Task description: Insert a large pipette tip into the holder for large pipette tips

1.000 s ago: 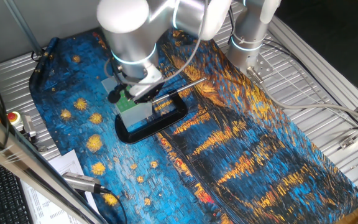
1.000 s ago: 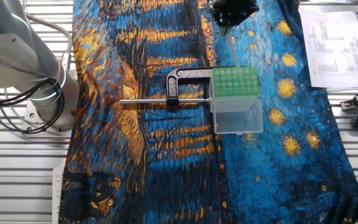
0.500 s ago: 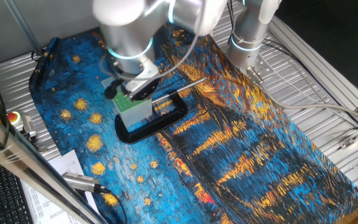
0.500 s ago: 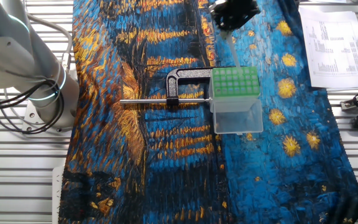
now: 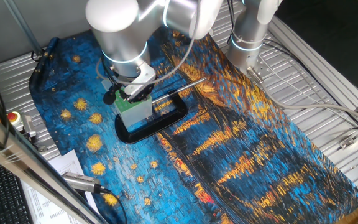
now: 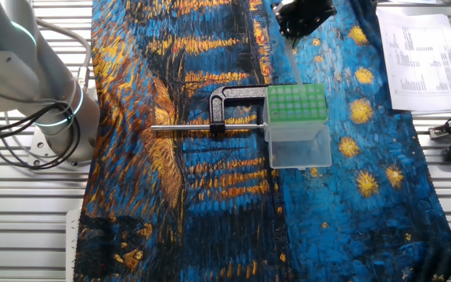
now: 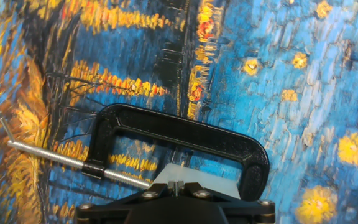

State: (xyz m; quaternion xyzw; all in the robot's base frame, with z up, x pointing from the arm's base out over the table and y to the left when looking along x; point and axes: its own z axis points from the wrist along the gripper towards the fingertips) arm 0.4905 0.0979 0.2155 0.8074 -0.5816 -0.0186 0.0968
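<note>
While the gripper [image 6: 294, 43], its jaws pinching the large pipette tip [image 6: 294, 66], is hovering over the holder [image 6: 296, 103], it is needing a plumb, slow descent into one hole.

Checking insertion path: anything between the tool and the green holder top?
Only the large pipette tip, running from the tool down to the holder's green plate. The other fixed view shows it.
</note>
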